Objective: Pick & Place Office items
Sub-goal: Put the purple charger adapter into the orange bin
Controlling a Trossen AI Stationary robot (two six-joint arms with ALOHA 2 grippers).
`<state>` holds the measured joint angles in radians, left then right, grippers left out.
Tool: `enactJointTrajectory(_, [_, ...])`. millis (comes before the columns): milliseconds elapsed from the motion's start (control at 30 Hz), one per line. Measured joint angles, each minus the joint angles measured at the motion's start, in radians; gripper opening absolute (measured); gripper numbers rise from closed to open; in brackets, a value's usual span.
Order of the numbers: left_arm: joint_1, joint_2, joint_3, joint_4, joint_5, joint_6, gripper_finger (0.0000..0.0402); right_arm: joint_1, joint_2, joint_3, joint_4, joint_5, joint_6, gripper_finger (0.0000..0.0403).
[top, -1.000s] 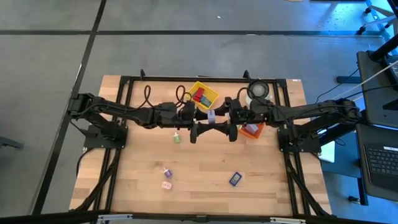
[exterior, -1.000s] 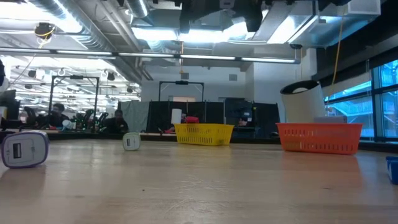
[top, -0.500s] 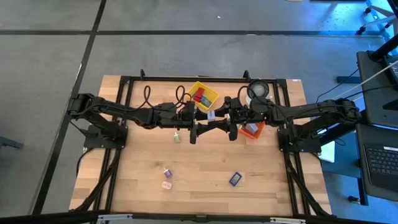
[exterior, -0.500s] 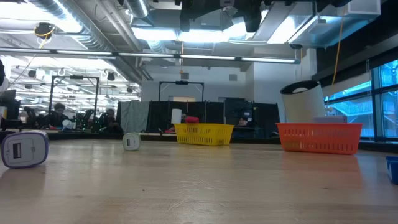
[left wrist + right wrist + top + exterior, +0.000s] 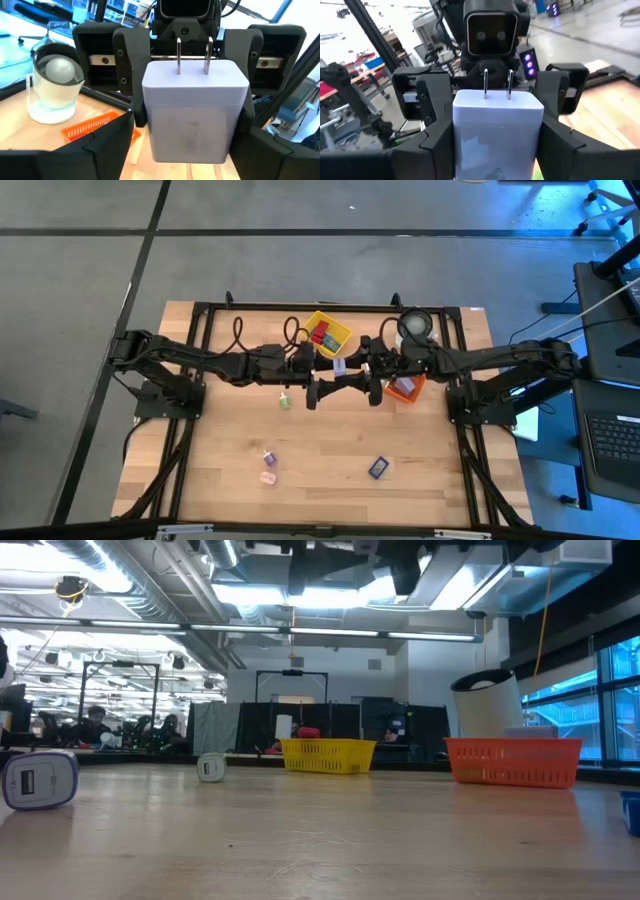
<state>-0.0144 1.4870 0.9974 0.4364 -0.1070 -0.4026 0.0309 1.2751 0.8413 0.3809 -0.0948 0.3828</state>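
Gripping the lavender charger block was my right claw, raised above the middle of the table, to the left of the orange bin. Its fingers were closed partway and pressed flat against the two sides of the block. The block's two metal prongs pointed upward.

My left claw faced the right claw from the left, with the same block between the two. Its fingers were spread wide and stood clear of the block on both sides. It held nothing.

Positions of the other office items were as follows:
- A green piece lay on the table just near of my left claw.
- A small lavender piece and a pink piece lay close together at near left.
- A dark blue piece lay at near right, well apart from those two.
- Red pieces lay inside the yellow bin, at the far middle of the table.

A white roll stood at far right, beyond the orange bin. I could see a lavender block in the orange bin, though my right arm covered part of it.
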Motion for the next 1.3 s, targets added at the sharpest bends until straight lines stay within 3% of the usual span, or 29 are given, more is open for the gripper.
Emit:
enactJointTrajectory(133, [0.007, 0.001, 0.0, -0.052, -0.007, -0.003, 0.0307, -0.033, -0.026, 0.002, -0.121, -0.041, 0.003, 0.0211])
enactJointTrajectory(433, [0.005, -0.001, 0.002, -0.247, -0.01, -0.105, 0.0308, -0.104, -0.138, -0.001, -0.611, -0.022, 0.025, 0.0211])
enactJointTrajectory(567, [0.004, -0.001, 0.002, -0.287, -0.009, -0.161, 0.0308, -0.1, -0.144, -0.002, -0.881, 0.098, 0.064, 0.0221])
enactJointTrajectory(700, [0.003, -0.001, 0.002, -0.283, -0.008, -0.165, 0.0308, -0.099, -0.12, -0.002, -1.08, 0.284, 0.176, 0.0229])
enactJointTrajectory(833, [0.003, -0.001, 0.002, -0.279, -0.006, -0.188, 0.0308, -0.104, -0.087, -0.002, -1.167, 0.386, 0.288, 0.0219])
enactJointTrajectory(1300, [0.002, -0.001, 0.001, -0.276, -0.003, -0.213, 0.0308, -0.106, 0.076, -0.002, -1.168, 0.391, 0.336, 0.0222])
